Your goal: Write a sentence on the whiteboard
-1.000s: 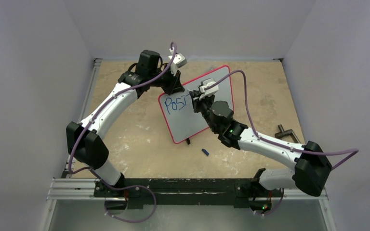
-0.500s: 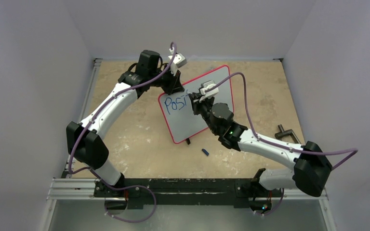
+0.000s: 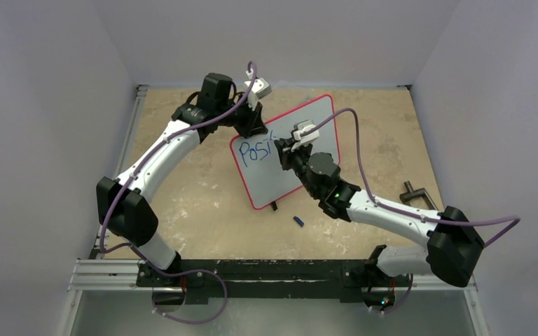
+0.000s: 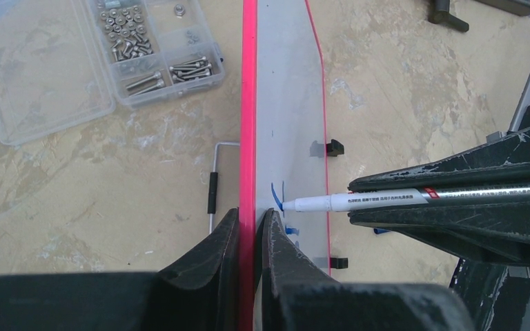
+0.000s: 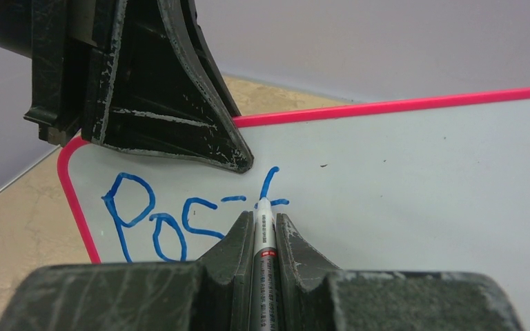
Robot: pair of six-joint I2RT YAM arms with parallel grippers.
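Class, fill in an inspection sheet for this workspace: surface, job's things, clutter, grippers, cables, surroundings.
Surface: mottled tan table.
Job's things: whiteboard stands tilted, blue letters "POSI" plus an unfinished stroke; marker tip touches it.
Clutter: blue cap, screw box, hex key, black clamp.
Grippers: left gripper, fingers shut on the whiteboard's red edge; right gripper shut on marker.
Cables: purple cables run along both arms.
Surroundings: plain pale walls.

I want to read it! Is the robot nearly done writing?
No. Done: blue letters "Posi" on the whiteboard. In hand: left gripper clamps its red edge, right gripper holds the marker, tip on a fifth letter. Left: the rest of the sentence; most of the board is blank.
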